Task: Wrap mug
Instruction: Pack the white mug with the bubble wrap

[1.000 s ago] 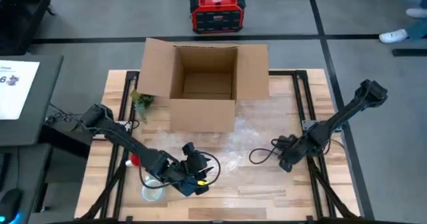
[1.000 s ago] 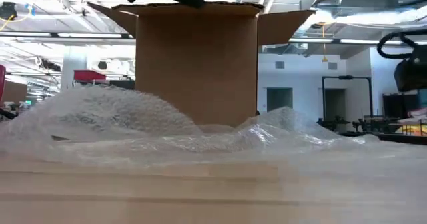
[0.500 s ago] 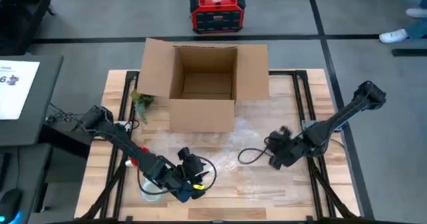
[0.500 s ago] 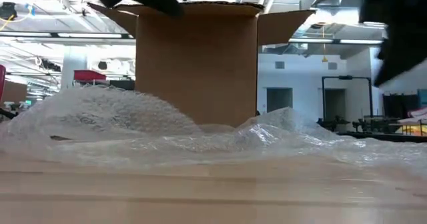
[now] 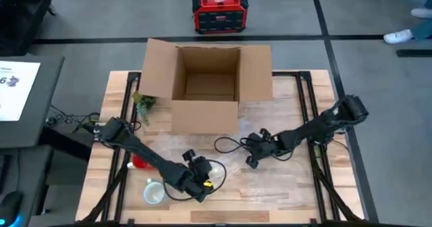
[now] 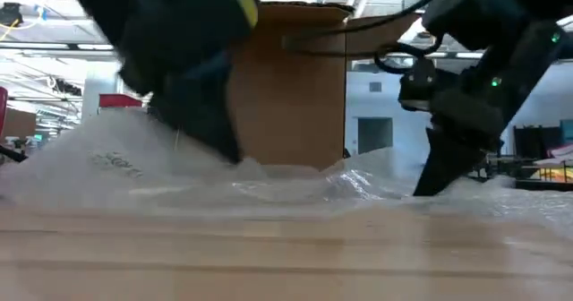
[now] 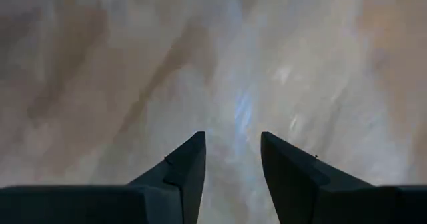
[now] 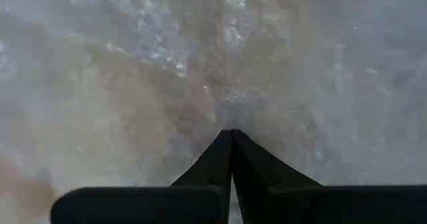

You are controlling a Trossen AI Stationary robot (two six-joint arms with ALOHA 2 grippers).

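1. Table [image 5: 290, 193]: pale wooden top on a dark frame, carrying everything listed below.
2. Cardboard box [image 5: 206, 85]: open, flaps raised, standing at the middle of the table's far edge. From the low view it rises behind the wrap as a plain brown wall [image 6: 295, 86].
3. Bubble wrap [image 6: 295, 189]: a clear, crumpled sheet spread over the middle of the table in front of the box. It humps up toward the left edge and lies flatter toward the right edge. Faint from above [image 5: 236, 142].
4. Left arm: reaches from the table's left edge toward the near edge. The left gripper [image 5: 200, 186] is low near the middle of the near edge, just right of the mug. Its fingers [image 7: 190, 164] stand apart, released, with only wrap and wood between them.
5. Right arm: reaches from the right edge in to the middle of the table. The right gripper [image 5: 252, 161] points down onto the wrap in front of the box. Its fingers [image 8: 220, 154] are pressed together, clenched. Whether a fold of wrap is pinched between them cannot be told.
6. Mug [image 5: 153, 192]: white, open mouth showing, near the table's near-left corner, clear of both grippers and unwrapped.
7. Red object [image 5: 138, 162]: small, near the left edge, partly hidden by the left arm, just beyond the mug.
8. Green sprig [image 5: 144, 104]: beside the box's left wall, toward the far-left corner.
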